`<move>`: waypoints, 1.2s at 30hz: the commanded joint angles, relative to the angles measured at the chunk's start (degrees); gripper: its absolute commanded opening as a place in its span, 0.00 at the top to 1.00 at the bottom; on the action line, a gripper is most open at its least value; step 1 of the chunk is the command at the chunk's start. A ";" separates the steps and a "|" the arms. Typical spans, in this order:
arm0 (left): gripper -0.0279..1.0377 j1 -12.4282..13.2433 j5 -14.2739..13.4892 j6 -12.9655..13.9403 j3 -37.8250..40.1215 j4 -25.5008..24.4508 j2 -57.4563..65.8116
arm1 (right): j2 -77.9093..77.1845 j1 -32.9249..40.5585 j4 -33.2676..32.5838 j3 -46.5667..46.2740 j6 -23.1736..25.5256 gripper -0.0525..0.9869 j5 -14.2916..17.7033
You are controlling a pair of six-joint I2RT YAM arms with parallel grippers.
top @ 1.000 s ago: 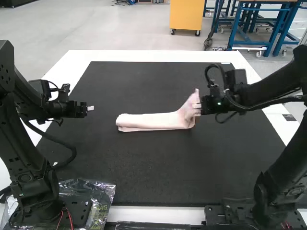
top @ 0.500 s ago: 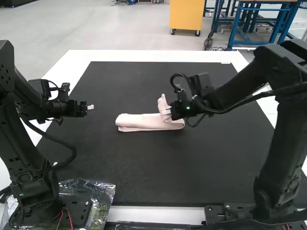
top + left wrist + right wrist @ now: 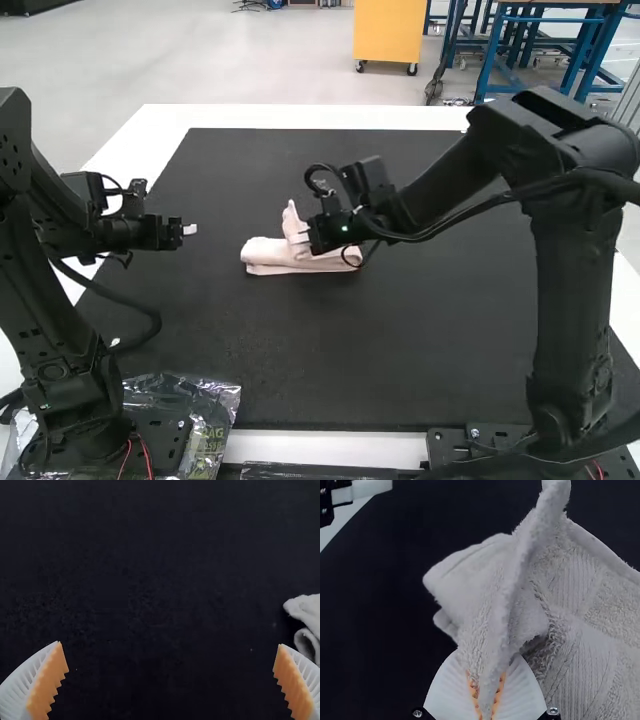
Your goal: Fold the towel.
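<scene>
The left gripper hangs over the left part of the dark mat; in its wrist view the left gripper has its fingers wide apart with bare mat between them. A pale pink towel lies as a narrow folded strip on the mat, its right part lifted and doubled over toward the left. The right gripper is at that raised part. Seen from its own wrist, the right gripper is shut on a fold of the towel, which stands up between the pads. A towel edge shows in the left wrist view.
A black mat covers most of the white table. Crinkled clear plastic packaging lies by the left arm's base. The right arm spans the mat's right side.
The right gripper has moved left across the mat, carrying the towel's right end over the rest, so the strip looks shorter. The left arm has hardly moved.
</scene>
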 commanded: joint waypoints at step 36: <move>0.06 0.96 0.95 -5.80 -4.52 5.07 -7.83 | 0.61 2.15 11.05 6.31 7.37 0.97 -4.82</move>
